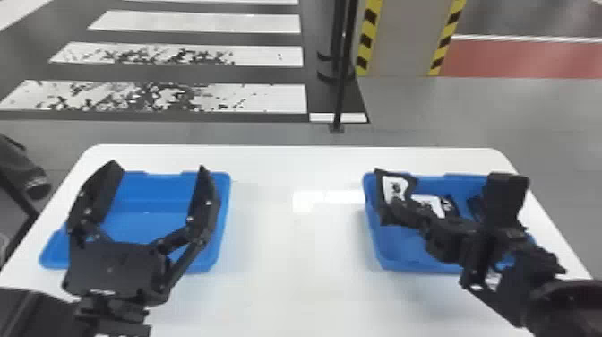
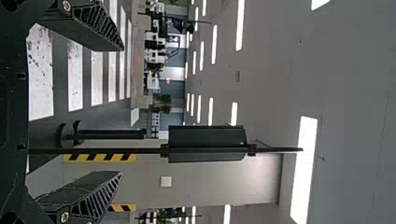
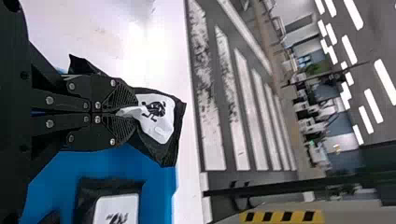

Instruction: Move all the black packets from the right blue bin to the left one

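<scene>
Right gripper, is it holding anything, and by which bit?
Yes, a black packet, pinched where its white label bunches up at one end.

Looks like smooth moulded plastic on the left blue bin [image 1: 225, 192] and the right blue bin [image 1: 375, 242], with a soft sheen. Gleams smooth and glossy on the white table [image 1: 286, 278], with bright reflections. Looks like thin, creased plastic film on the pinched black packet [image 3: 178, 135], around a pale label [image 3: 163, 128], and on the lower black packet [image 3: 85, 198]. Shows mostly matt black on the left gripper [image 1: 157, 168] and right gripper [image 1: 399, 209], with ribbed finger surfaces and shiny metal screws [image 3: 50, 100]. Looks smooth and faintly glossy on the grey floor [image 1: 448, 112], but patchy and worn on the nearer white stripes [image 1: 268, 101].
</scene>
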Action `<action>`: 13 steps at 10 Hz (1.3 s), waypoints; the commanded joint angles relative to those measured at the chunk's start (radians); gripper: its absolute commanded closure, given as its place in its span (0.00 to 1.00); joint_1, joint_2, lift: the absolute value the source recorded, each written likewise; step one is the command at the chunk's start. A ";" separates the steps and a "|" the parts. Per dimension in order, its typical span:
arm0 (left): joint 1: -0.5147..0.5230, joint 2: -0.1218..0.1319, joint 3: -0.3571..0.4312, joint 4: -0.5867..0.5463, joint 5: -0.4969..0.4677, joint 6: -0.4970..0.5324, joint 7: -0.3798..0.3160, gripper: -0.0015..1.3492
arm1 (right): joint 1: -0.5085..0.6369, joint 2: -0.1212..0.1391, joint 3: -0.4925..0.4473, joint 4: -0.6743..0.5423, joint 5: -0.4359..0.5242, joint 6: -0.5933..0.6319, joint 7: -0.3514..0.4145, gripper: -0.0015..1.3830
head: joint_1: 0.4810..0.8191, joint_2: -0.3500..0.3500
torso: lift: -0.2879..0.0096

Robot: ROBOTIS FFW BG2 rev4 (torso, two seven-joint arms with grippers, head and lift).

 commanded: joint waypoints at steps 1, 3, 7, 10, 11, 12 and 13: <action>-0.013 0.004 -0.018 0.000 0.046 -0.022 0.001 0.07 | 0.004 -0.001 0.018 0.012 -0.061 -0.226 0.064 0.83 | 0.63 0.46 | 0.50; -0.026 0.016 -0.058 -0.039 0.146 -0.010 0.001 0.07 | 0.001 -0.015 0.101 0.069 -0.195 -0.506 0.153 0.83 | 0.63 0.51 | 0.50; -0.060 0.043 -0.108 -0.145 0.367 0.155 -0.038 0.17 | -0.016 -0.072 0.347 0.034 -0.344 -0.548 0.199 0.83 | 0.53 0.64 | 0.50; -0.067 0.046 -0.106 -0.145 0.353 0.240 -0.061 0.17 | -0.048 -0.092 0.434 0.012 -0.408 -0.548 0.199 0.83 | 0.55 0.70 | 0.50; -0.070 0.046 -0.102 -0.145 0.351 0.275 -0.064 0.17 | -0.045 -0.095 0.456 -0.007 -0.416 -0.548 0.199 0.83 | 0.56 0.72 | 0.50; -0.067 0.046 -0.098 -0.145 0.343 0.277 -0.062 0.17 | -0.045 -0.099 0.474 -0.022 -0.418 -0.543 0.199 0.83 | 0.57 0.73 | 0.50; -0.067 0.044 -0.098 -0.145 0.333 0.275 -0.062 0.17 | -0.048 -0.104 0.490 -0.025 -0.432 -0.541 0.199 0.83 | 0.58 0.76 | 0.50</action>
